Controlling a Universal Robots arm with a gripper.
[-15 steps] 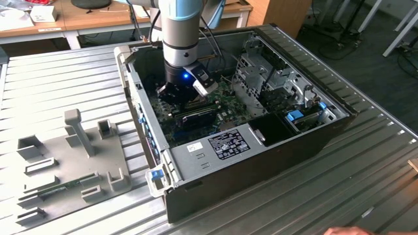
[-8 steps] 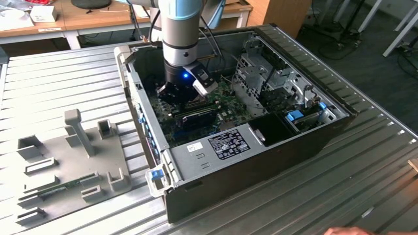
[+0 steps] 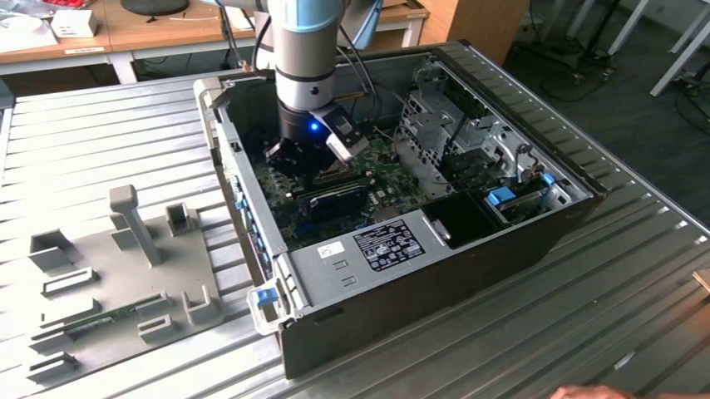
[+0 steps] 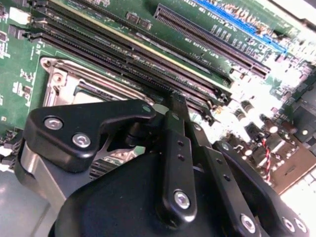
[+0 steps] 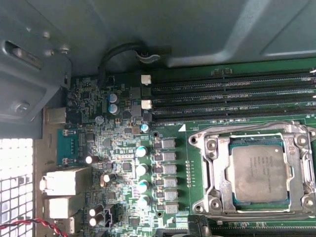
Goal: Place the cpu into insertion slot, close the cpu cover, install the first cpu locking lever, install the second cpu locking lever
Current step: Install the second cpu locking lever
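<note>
One silvery-tan square cpu (image 5: 259,174)

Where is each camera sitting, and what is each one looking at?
Exterior view: sits off the arm, above the table, looking down into the open computer case; the arm and its gripper reach inside.
First wrist view: rides on the arm, looking at the green board, where the cpu lies in the insertion slot under the closed cpu cover.
Second wrist view: rides on the arm, looking past the black gripper at the memory slots.
Both wrist views share the memory slots and the insertion slot.
</note>
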